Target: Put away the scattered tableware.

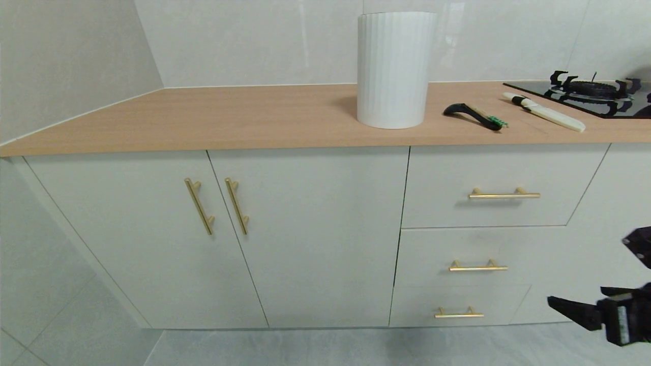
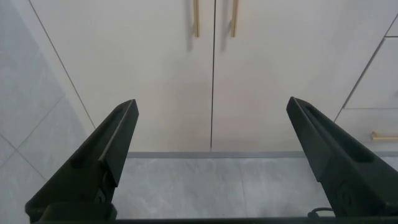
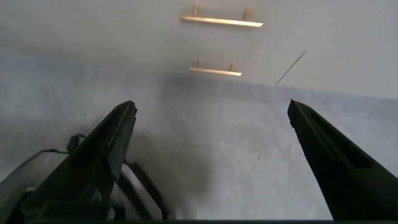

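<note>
Resting on the countertop (image 1: 203,119): one black-handled utensil (image 1: 475,116), one knife (image 1: 544,112), one canister (image 1: 394,71).

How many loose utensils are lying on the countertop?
2: a black-handled utensil right of the white canister, and a cream knife farther right beside the hob; more could lie behind the canister.

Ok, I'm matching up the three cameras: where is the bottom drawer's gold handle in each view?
Head view: bottom drawer handle, lowest of three, right of the cupboard doors.
Left wrist view: probably the cut-off handle just above the grey floor, beside the doors; which drawer is unsure.
Right wrist view: the handle nearer the floor, under the middle drawer's handle.
Shared landmark: that grey floor along the cabinet base.
</note>
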